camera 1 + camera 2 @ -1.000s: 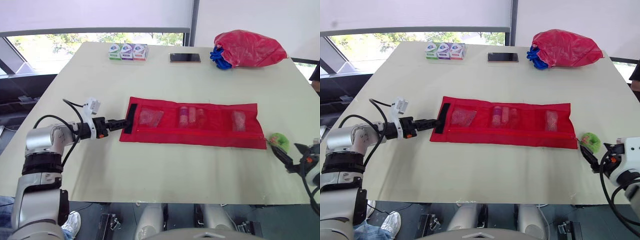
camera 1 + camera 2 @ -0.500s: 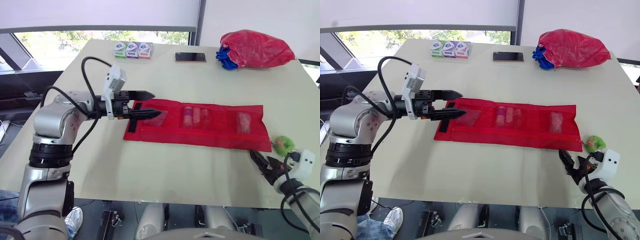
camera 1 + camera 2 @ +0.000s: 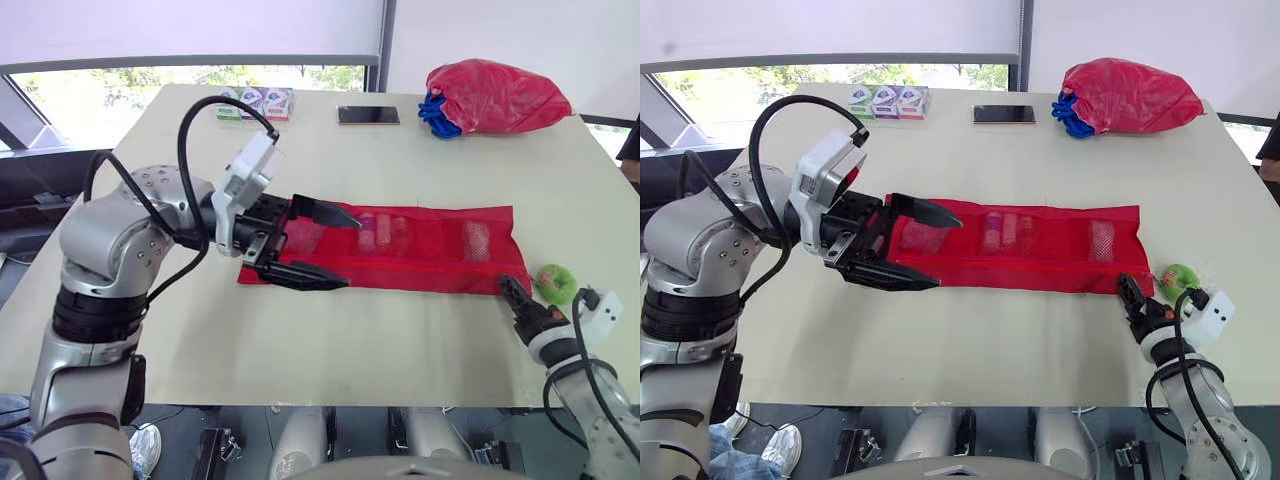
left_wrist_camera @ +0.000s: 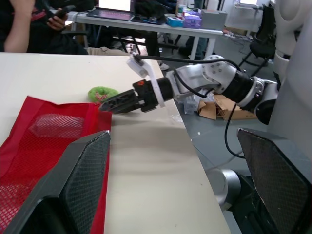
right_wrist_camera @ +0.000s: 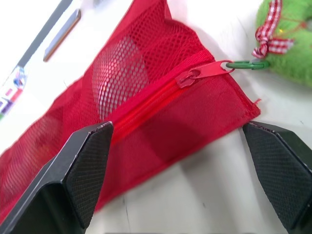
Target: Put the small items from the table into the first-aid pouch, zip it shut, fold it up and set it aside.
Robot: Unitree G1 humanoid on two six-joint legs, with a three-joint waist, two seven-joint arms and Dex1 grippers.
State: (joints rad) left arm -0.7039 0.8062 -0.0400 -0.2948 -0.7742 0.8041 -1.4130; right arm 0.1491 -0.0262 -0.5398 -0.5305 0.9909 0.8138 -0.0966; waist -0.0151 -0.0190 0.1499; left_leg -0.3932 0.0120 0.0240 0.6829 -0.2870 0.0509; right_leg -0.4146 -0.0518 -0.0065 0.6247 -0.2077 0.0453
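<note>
The left gripper (image 3: 350, 250) had risen from the pouch's (image 3: 430, 262) left end, spread wide, empty. The right gripper (image 3: 508, 288), open and empty, had approached the zipper pull (image 5: 202, 73). The pouch lay flat, apparently zipped; folding remained.

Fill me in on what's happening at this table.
The robot is working on a red first-aid pouch, which lies flat and unfolded on the table with items in its mesh pockets. Its left claw hovers open over the pouch's left end; its right claw, open, points at the right corner beside the zipper pull.
</note>
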